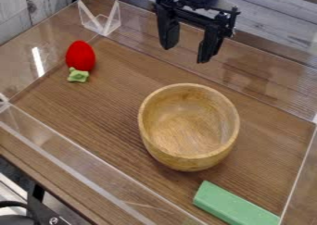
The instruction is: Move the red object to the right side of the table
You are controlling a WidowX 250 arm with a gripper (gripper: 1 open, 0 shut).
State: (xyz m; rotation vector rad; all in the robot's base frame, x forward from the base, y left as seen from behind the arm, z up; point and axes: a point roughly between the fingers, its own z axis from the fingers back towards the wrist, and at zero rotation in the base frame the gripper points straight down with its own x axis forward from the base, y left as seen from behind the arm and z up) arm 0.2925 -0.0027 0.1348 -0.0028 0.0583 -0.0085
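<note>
The red object [80, 55] is a small rounded strawberry-like toy with a light green leafy end [78, 76]. It lies on the left part of the brown wood-grain table [118, 94]. My black gripper [186, 43] hangs at the top middle of the view, pointing down, well to the right of the toy and apart from it. Its two fingers stand spread, open, with nothing between them.
A wooden bowl [188, 127] sits mid-table, in front of the gripper. A flat green rectangular block [233, 205] lies at the near right. Clear acrylic walls [74, 164] edge the table, and a clear folded piece [99, 18] stands at the far left.
</note>
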